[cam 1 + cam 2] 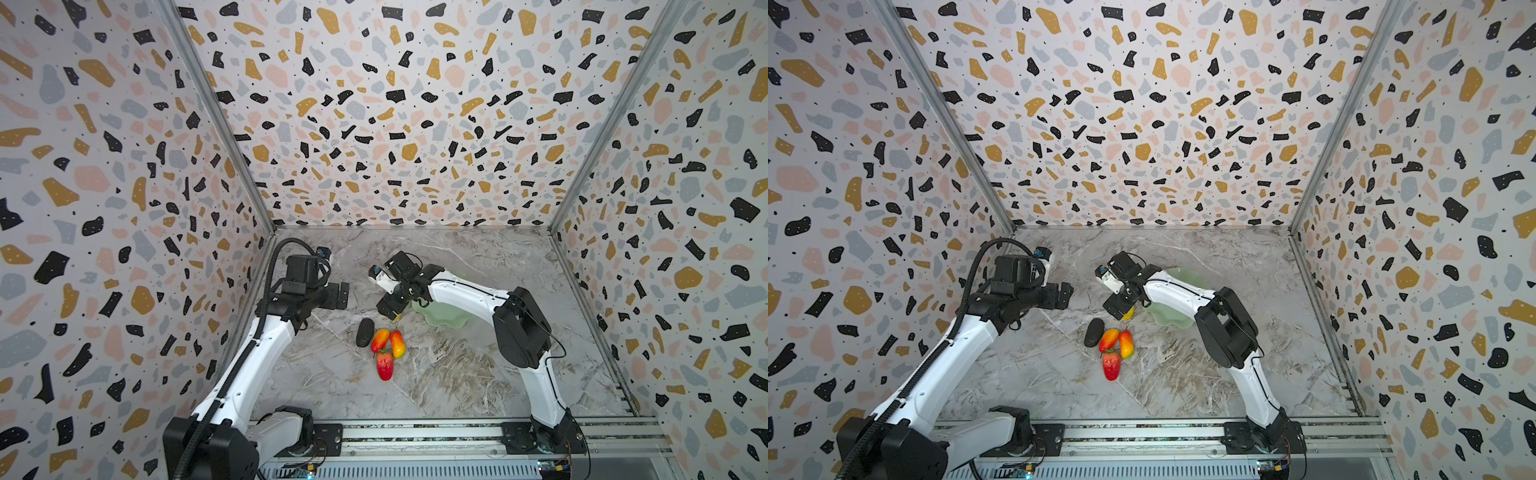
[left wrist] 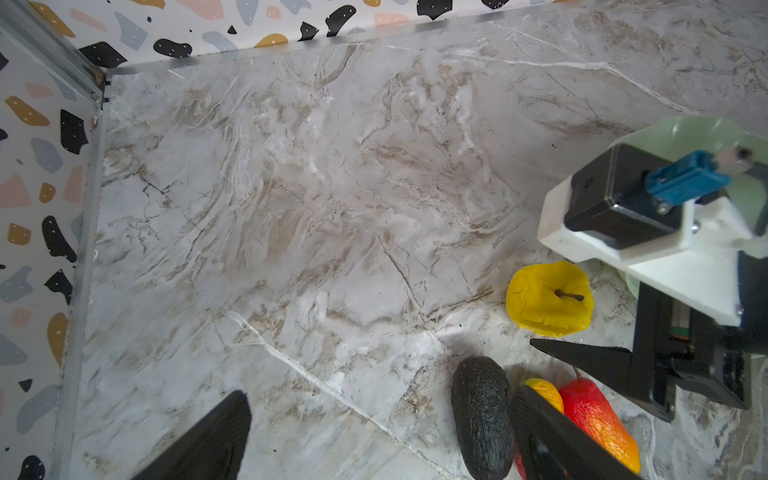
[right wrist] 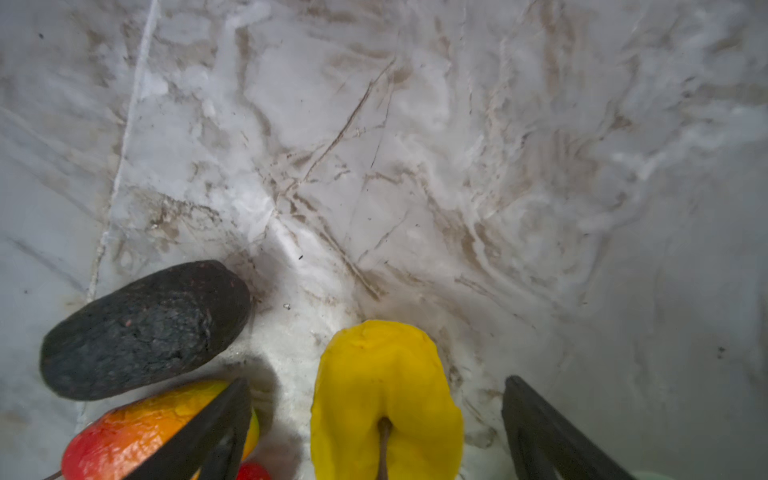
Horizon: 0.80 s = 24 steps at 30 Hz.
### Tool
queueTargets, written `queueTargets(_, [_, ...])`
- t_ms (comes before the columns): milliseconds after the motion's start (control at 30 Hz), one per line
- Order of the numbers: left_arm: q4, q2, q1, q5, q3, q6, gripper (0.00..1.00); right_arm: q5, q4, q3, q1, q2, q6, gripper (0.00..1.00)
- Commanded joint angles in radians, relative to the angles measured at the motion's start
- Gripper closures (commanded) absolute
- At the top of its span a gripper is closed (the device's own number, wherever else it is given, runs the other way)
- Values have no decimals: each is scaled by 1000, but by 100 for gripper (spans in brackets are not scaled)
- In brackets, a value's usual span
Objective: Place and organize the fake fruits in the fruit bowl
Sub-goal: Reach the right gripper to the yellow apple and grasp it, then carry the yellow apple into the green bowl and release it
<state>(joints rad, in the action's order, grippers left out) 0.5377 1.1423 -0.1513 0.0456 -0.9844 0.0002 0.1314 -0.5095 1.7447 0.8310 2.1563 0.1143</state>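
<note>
Straddling yellow fruit point(image 2: 548, 299) on table point(image 1: 457, 382) just beside green bowl point(image 1: 446, 322), right claw point(image 3: 377, 381) was wide open, not gripping it. Black fruit point(image 1: 365, 332), red-yellow ones point(image 1: 380, 340) point(image 1: 397, 344), strawberry point(image 1: 385, 365) sat clustered nearby. Left claw point(image 2: 380, 397) wide too, empty.

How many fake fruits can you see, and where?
5, all on the table: yellow fruit between the right gripper's open jaws near the fruit bowl; dark oval and two red-yellow fruits in a row; strawberry nearer the robot's base. The right arm hides part of the bowl.
</note>
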Motion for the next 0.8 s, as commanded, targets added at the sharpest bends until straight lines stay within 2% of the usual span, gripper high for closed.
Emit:
queueTargets(0, [-32, -13, 11, 20, 6, 12, 1, 25, -35, 35, 0, -12, -10, 9])
queueTargets(167, [-35, -10, 16, 20, 9, 10, 0, 26, -27, 20, -1, -12, -9, 18])
queueTargets(333, [-36, -10, 17, 16, 9, 10, 0, 31, -12, -2, 1, -23, -13, 34])
queueTargets(433, [-38, -13, 18, 13, 10, 10, 0, 28, -12, -2, 1, -27, -13, 47])
queueTargets(667, [-38, -13, 18, 8, 13, 10, 0, 24, -7, -4, 2, -98, -8, 49])
queueTargets(767, [-39, -14, 18, 7, 13, 10, 0, -16, 20, -35, -2, -168, -1, 51])
